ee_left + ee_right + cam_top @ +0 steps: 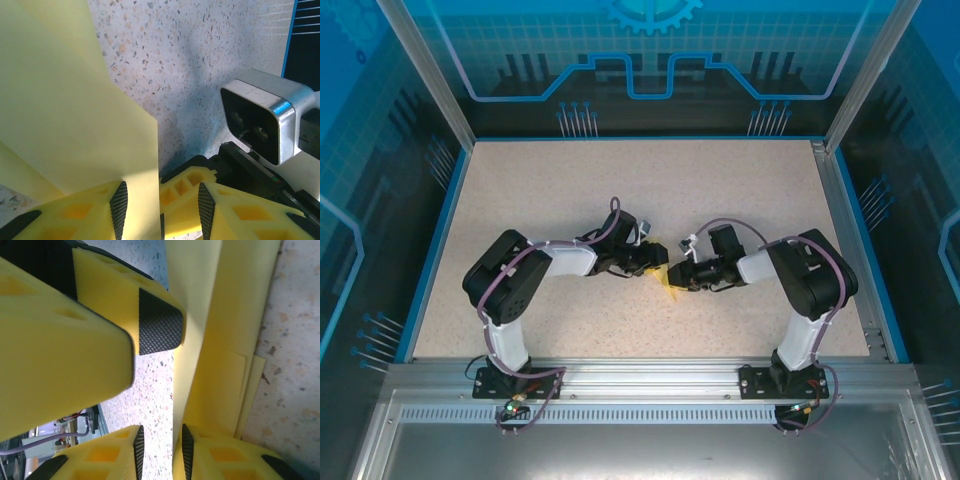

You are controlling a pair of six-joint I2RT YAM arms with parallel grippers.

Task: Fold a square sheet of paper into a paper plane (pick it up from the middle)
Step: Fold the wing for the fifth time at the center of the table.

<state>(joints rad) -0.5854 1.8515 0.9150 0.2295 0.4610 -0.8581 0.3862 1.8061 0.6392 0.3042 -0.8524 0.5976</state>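
2 arms: left arm and right arm, elbows out, forearms swung inward and low, wrists nose to nose at centre of the speckled beige table. 1 thin yellow paper sheet, partly folded, sits at that centre. Left gripper jaws spread, sheet between pads. Right gripper jaws slightly apart at the sheet's edge, not pinching.

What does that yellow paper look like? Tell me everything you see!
The yellow paper is thin, plain and unprinted. It is already folded: several overlapping layers show, with straight, sharp edges. It sits mid-way across the speckled table, between the two grippers. It runs between the parted fingers of the right gripper, close against one pad, and one finger of the left gripper overlaps it.
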